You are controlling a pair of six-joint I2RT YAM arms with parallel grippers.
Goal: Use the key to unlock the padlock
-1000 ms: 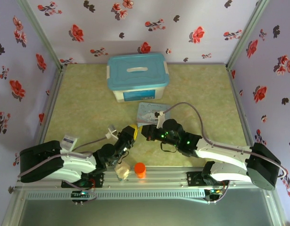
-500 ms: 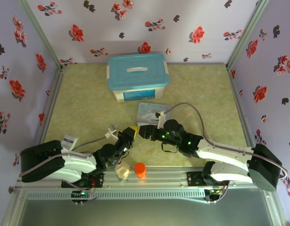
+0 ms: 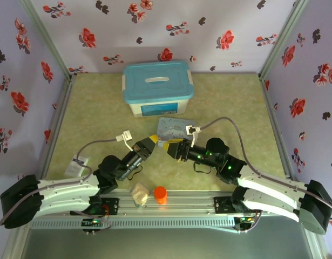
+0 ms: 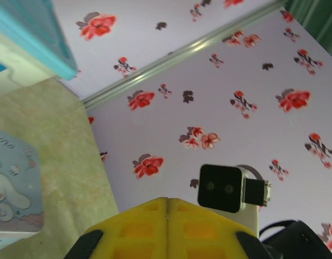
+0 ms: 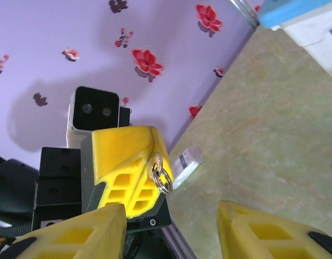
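Brass padlock, tiny, pinched at tips of left gripper, fingers together on it, above worktop centre. Right gripper fingers apart, empty. Prob. light, hard, slick; grip body's flat sides, not shackle.

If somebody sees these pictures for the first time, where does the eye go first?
The eye goes first to the two yellow-fingered tools facing each other in the middle of the top view: the left tool is shut and the right tool is open. In the right wrist view a tiny brass-gold piece with silvery loops, apparently the padlock, is pinched at the left tool's tip. A large blue-lidded box stands at the back.
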